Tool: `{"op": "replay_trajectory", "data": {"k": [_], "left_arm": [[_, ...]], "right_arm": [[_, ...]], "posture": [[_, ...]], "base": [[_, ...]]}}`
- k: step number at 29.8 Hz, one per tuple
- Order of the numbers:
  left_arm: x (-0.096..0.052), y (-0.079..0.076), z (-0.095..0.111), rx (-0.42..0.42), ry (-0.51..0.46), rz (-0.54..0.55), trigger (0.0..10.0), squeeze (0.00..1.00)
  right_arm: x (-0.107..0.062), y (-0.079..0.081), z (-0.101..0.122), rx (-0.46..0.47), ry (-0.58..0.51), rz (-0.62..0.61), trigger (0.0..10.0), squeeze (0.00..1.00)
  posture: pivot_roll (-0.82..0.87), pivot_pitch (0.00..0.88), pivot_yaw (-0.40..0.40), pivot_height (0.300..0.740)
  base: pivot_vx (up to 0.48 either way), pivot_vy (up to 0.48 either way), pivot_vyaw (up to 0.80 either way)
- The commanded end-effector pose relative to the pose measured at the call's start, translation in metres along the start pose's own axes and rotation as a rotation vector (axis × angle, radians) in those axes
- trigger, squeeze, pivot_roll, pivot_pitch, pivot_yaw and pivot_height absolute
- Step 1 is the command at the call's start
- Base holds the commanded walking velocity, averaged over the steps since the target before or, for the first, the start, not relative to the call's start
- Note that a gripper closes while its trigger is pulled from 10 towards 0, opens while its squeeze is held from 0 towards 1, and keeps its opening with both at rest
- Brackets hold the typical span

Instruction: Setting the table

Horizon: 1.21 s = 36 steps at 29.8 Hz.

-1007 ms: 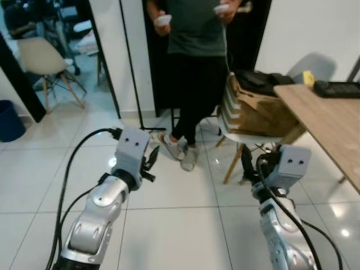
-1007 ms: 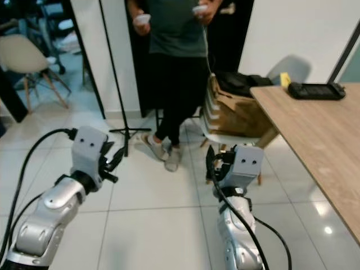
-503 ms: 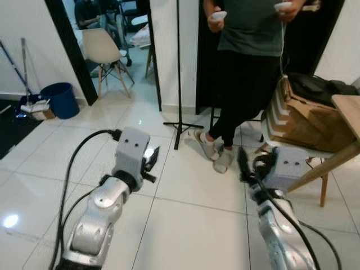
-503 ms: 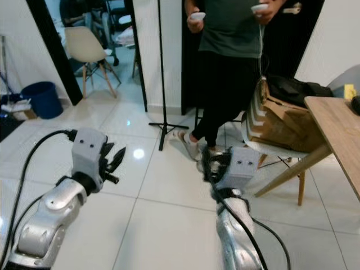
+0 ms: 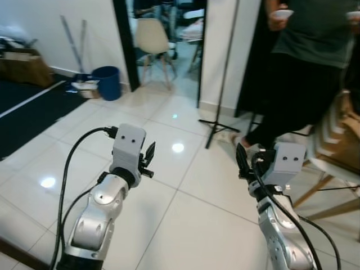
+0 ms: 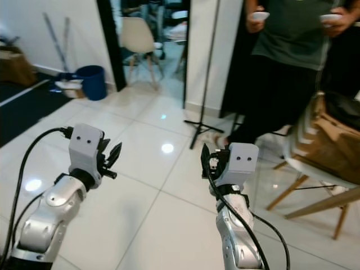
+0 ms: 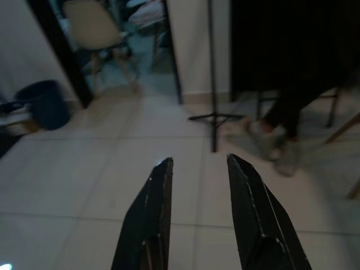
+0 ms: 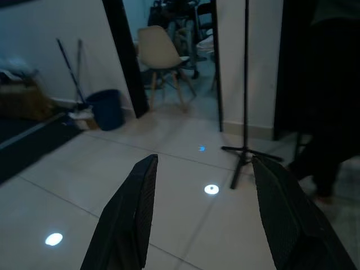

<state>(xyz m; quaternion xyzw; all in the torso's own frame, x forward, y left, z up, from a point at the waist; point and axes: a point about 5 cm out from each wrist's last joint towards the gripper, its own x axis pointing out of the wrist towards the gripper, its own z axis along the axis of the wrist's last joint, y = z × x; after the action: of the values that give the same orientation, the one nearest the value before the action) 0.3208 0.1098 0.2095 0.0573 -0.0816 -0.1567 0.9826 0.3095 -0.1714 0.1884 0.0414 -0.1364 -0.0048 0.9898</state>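
both the left end effector (image 7: pixel 194 211) and right end effector (image 8: pixel 205 216) open, no writing readable

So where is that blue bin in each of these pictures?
Left eye view: blue bin, upper left, by the dark doorway.
Right eye view: upper left.
Left wrist view: at the picture's edge, beyond the fingers.
Right wrist view: beside the door frame.
Shared landmark: the pale chair behind it.

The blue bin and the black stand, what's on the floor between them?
Between blue bin and black stand, bare white tile in the right eye view.
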Motion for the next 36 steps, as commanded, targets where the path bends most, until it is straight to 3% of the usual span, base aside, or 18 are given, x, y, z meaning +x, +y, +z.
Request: {"op": "replay_trajectory", "data": {"k": [1,9,22,31,36], "left_arm": [[0.002,-0.001,-0.002,0.004,0.000,0.002,10.0,0.00],[0.008,-0.009,0.000,-0.019,-0.016,0.000,10.0,0.00],[0.006,-0.008,-0.004,-0.031,-0.011,0.017,10.0,0.00],[-0.001,0.000,-0.026,-0.020,0.085,0.037,10.0,0.00],[-0.007,0.001,-0.051,0.076,0.151,0.048,10.0,0.00]], "right_arm": [[0.000,-0.002,0.000,-0.008,0.010,-0.002,10.0,0.00],[0.004,-0.005,0.004,-0.022,0.004,0.005,10.0,0.00],[0.007,-0.002,0.004,-0.029,0.012,0.028,10.0,0.00],[0.003,0.007,-0.007,-0.007,0.044,0.043,10.0,0.00],[-0.008,0.016,-0.034,-0.008,0.130,0.080,10.0,0.00]], "posture": [[0.00,0.078,0.056,0.740],[-0.01,0.079,0.031,0.740],[0.00,0.080,0.022,0.740],[0.01,0.077,0.033,0.740],[0.02,0.071,0.031,0.740]], "base": [[0.000,0.000,0.79],[0.000,0.000,0.79],[0.000,0.000,0.79],[0.000,0.000,0.62],[0.000,0.000,0.00]]}}
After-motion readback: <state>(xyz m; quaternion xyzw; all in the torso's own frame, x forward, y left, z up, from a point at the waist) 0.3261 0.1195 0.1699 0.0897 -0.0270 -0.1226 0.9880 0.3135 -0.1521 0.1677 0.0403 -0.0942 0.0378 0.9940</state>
